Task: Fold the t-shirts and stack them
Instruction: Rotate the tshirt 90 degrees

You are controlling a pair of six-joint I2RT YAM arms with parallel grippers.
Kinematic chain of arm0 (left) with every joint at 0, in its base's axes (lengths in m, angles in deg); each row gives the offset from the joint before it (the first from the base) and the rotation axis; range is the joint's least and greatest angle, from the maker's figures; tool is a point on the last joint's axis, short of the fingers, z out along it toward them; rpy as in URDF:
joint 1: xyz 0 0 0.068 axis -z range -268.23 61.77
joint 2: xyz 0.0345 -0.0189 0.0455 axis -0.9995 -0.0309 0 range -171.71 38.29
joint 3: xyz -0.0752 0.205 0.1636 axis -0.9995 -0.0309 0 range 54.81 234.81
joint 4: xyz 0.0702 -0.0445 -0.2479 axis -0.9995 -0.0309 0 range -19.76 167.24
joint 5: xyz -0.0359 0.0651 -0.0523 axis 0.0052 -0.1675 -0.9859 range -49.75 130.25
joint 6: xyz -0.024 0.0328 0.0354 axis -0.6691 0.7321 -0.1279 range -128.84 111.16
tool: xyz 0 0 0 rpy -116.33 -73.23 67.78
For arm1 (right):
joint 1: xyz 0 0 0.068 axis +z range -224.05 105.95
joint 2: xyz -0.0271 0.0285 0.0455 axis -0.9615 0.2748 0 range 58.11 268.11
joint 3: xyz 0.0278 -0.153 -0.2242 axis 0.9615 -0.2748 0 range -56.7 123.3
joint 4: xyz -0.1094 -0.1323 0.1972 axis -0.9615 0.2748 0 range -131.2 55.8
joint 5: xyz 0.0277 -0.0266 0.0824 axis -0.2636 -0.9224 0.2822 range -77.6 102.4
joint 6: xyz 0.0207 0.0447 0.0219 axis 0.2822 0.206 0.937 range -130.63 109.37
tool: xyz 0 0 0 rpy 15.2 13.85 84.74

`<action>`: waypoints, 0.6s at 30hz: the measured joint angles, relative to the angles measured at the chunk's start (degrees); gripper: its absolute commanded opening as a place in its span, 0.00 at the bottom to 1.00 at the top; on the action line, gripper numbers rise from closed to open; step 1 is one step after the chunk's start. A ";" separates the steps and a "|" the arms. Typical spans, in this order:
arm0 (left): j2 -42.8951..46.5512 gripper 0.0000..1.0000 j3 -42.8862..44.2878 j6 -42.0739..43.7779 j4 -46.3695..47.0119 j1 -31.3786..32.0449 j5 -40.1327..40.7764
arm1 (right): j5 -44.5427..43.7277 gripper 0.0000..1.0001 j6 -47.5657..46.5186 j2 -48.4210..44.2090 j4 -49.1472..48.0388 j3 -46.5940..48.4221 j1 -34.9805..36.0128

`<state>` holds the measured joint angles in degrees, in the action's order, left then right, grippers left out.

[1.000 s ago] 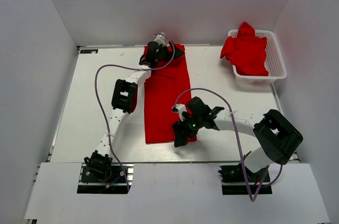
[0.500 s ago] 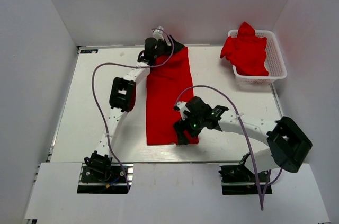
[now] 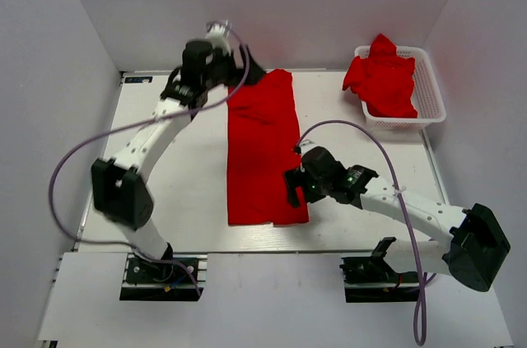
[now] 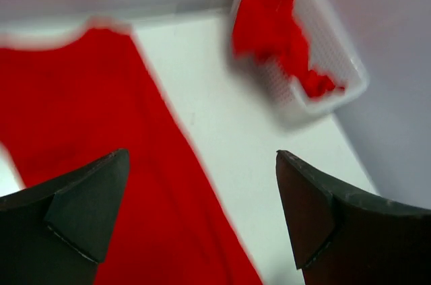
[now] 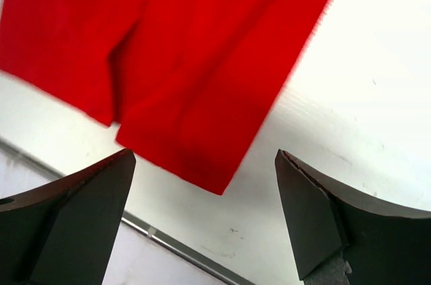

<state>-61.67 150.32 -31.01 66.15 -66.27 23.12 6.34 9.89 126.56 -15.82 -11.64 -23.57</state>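
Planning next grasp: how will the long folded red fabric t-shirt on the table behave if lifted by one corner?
Probably floppy: the long folded red fabric t-shirt lies flat on the white table. Its near end shows separate layers, so a corner lift may let the fold open. Pushed, it would likely bunch rather than slide.

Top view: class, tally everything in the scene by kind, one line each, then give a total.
Flat shirt: 1
Shirt heap, shirts within uncountable: 1
Basket: 1
Arms: 2 (left arm, right arm)
Total: 5
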 measured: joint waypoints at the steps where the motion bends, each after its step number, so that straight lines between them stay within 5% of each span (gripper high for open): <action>1: 5.16 1.00 -7.34 -0.96 -0.37 0.70 1.62 | -1.44 0.90 1.88 0.00 0.24 -0.35 -0.13; 5: 17.68 1.00 -32.35 -4.87 -5.55 3.89 6.25 | -4.13 0.90 7.89 0.17 1.53 -3.41 -0.42; 10: 20.61 1.00 -50.23 -10.67 -14.86 8.24 10.08 | -4.31 0.82 13.20 0.24 1.77 -8.50 -0.55; 14: 28.24 1.00 -59.98 -15.32 -21.81 10.86 10.47 | -2.29 0.74 15.34 0.42 -0.02 -10.62 -0.59; 18: 36.24 0.89 -61.94 -18.53 -24.81 12.70 11.17 | -0.72 0.66 16.37 0.83 -2.47 -11.19 -0.59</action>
<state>-25.43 88.38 -49.55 41.34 -53.58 34.29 5.61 26.26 127.39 -18.29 -22.83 -24.16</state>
